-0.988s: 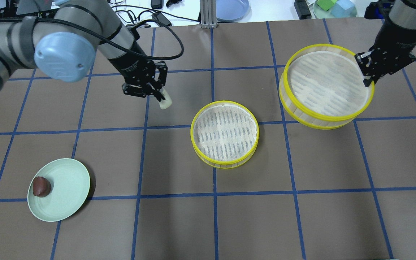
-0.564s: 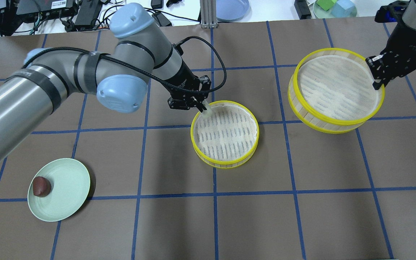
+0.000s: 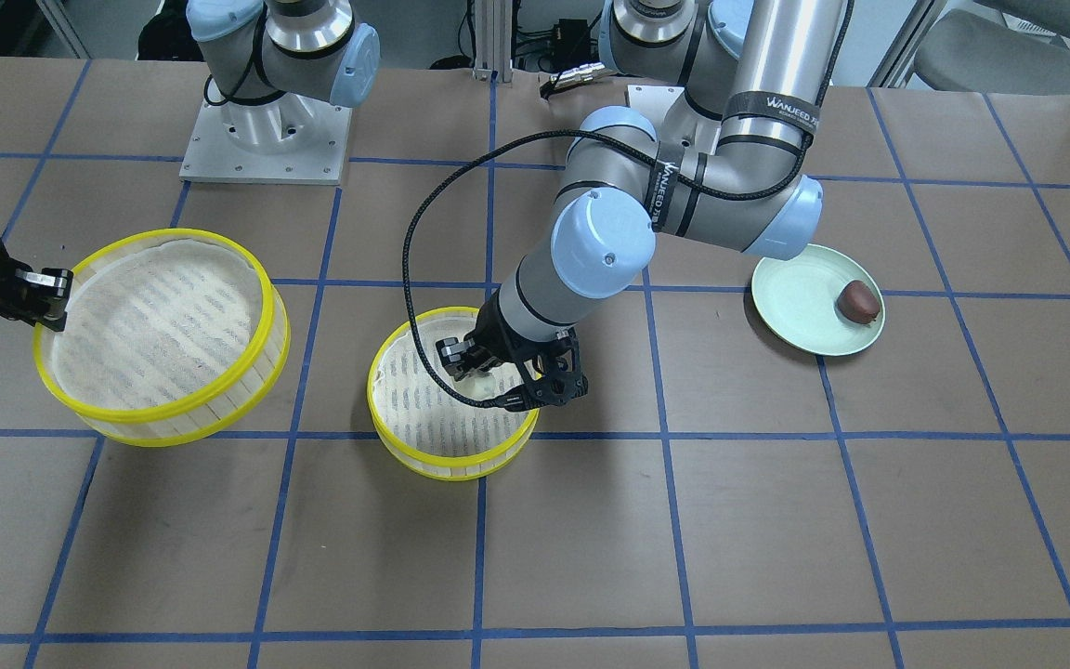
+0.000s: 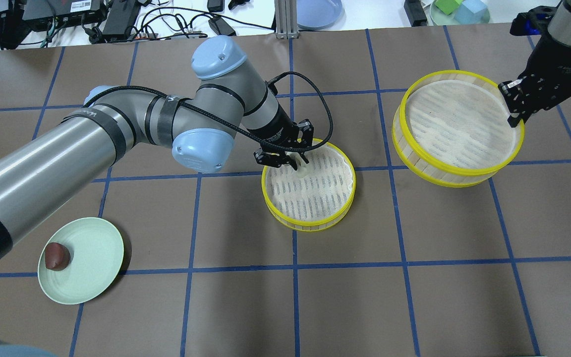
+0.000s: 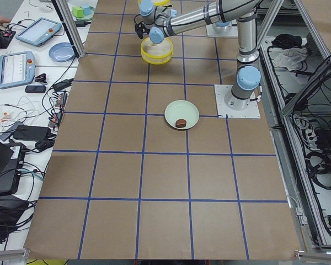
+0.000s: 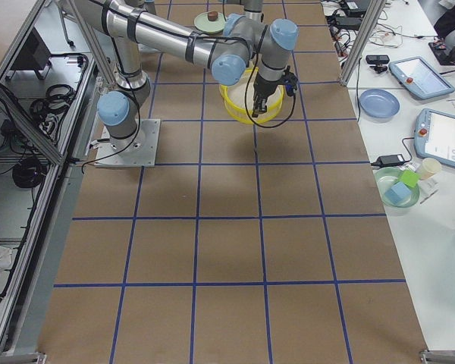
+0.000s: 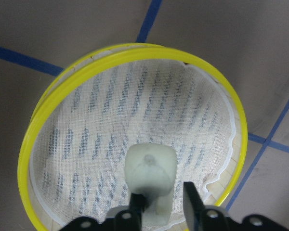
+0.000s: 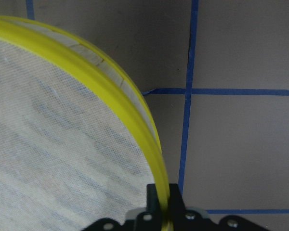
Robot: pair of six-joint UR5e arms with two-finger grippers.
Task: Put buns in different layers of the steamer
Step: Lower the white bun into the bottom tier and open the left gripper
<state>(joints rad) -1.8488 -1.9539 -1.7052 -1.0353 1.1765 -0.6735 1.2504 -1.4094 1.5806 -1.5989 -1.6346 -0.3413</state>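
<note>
My left gripper (image 4: 299,166) is opening and letting go of the cream-white bun (image 4: 302,171) low inside the lower steamer tier (image 4: 310,225) at the table's middle, near its back-left rim. The left wrist view shows the bun (image 7: 150,168) between the fingers over the striped liner. My right gripper (image 4: 513,116) is shut on the rim of the second steamer tier (image 4: 456,176) and holds it tilted above the table at the right; the rim (image 8: 135,120) shows in the right wrist view. The reddish-brown bun (image 4: 57,256) lies on the pale green plate (image 4: 92,267) at the front left.
A blue plate (image 4: 317,12) and a bowl of coloured blocks (image 4: 459,10) sit beyond the table's back edge, with cables at the back left. Both arm bases (image 3: 261,139) stand at the robot's side. Blue tape lines grid the brown table.
My left gripper carried the white bun rightward from the open table to the middle tier and lowered it inside. My right gripper shifted the held tier slightly right.
</note>
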